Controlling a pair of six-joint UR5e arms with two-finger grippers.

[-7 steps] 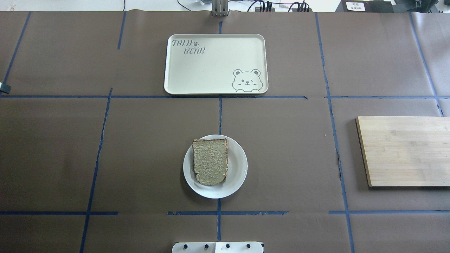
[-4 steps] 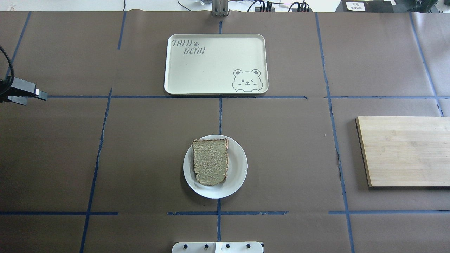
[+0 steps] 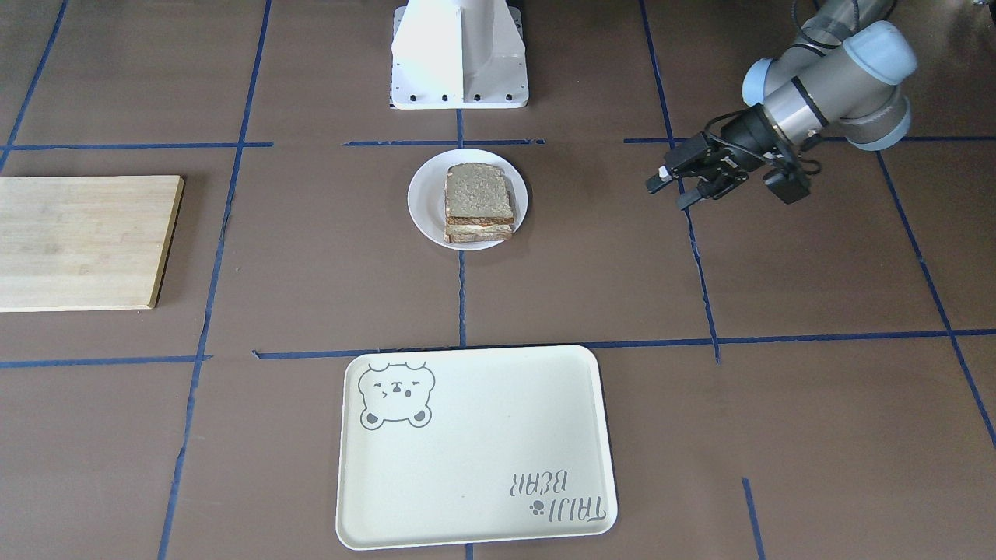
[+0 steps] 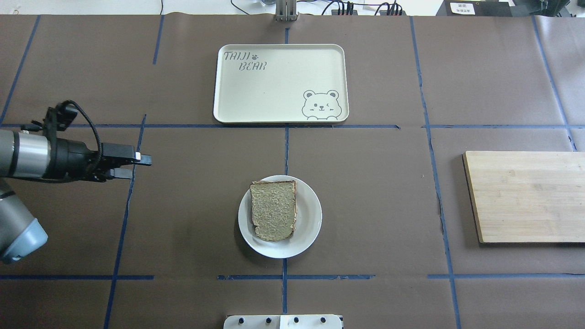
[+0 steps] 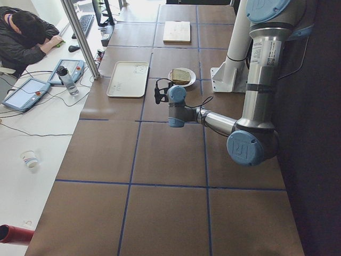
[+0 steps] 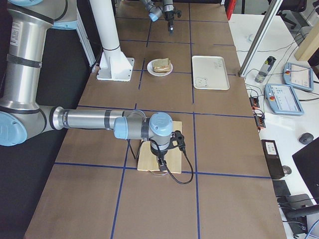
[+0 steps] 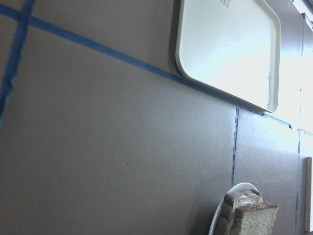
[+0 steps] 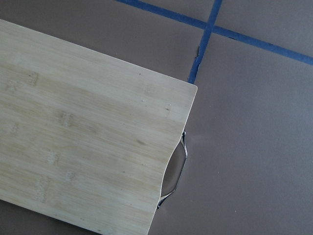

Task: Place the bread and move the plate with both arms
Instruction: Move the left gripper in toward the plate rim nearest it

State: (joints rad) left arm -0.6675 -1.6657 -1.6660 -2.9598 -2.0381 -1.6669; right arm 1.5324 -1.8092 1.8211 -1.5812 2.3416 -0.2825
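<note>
The bread [image 4: 273, 210] is the top slice of a small stack on the white plate [image 4: 311, 219], at the table's middle near the robot's base. Both also show in the front view, the bread [image 3: 477, 189] on the plate [image 3: 424, 204]. My left gripper [image 4: 140, 166] is open and empty, and hovers well left of the plate; the front view shows it too [image 3: 667, 196]. My right gripper [image 6: 161, 167] shows only in the exterior right view, over the wooden board's near end. I cannot tell whether it is open or shut.
A cream tray [image 4: 274, 82] with a bear drawing lies beyond the plate. A wooden cutting board [image 4: 525, 196] lies at the right edge. The robot's white base [image 3: 459, 54] stands at the table's near edge. An operator sits at a side desk [image 5: 26, 40].
My left arm has come in from the left edge and moved right and slightly nearer, toward the plate. The plate, bread, tray and board have not moved.
</note>
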